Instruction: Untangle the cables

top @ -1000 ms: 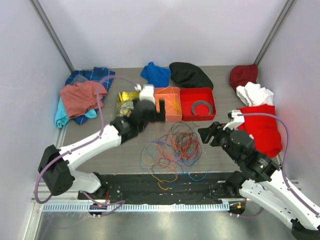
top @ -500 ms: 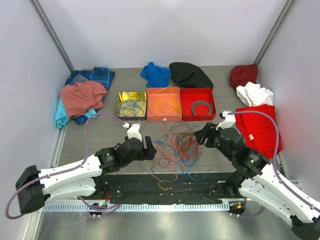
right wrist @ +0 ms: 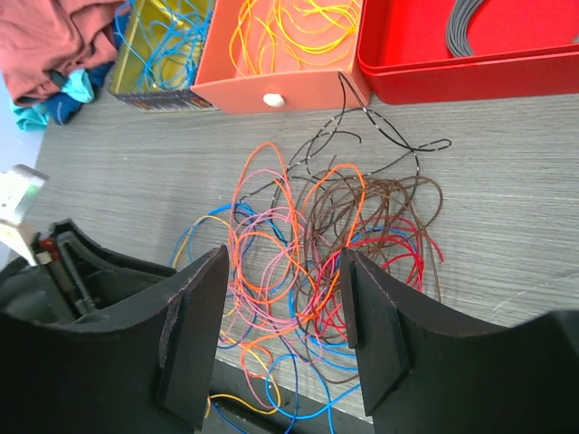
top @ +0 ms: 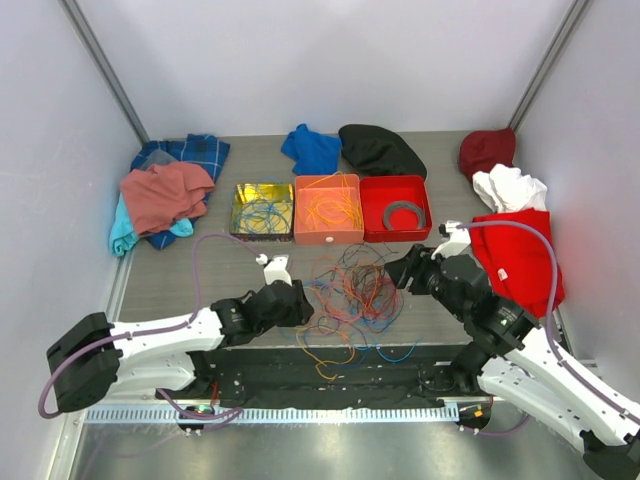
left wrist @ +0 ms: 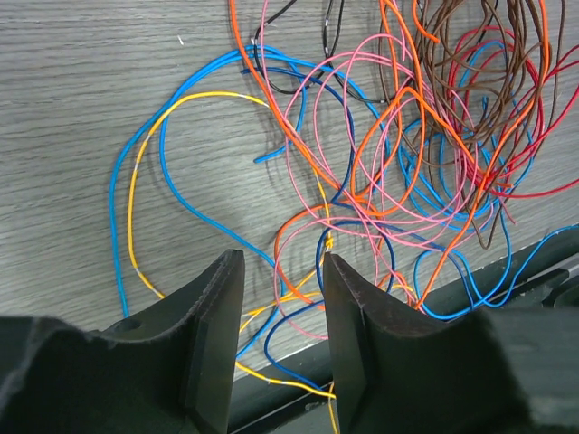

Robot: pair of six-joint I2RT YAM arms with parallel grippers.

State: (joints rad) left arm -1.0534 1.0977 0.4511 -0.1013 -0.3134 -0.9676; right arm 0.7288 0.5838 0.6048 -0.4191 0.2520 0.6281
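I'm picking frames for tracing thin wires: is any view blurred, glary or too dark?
Top view: evenly lit and sharp, but the cables look small; the metal strip at the near edge shines. Left wrist view: strands crisp, casting soft shadows on the table; the left hand is a dark mass. Right wrist view: cables clear, the right hand equally dark.

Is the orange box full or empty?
Neither. The square orange plastic box holds some loose yellow wires, its floor showing between them.
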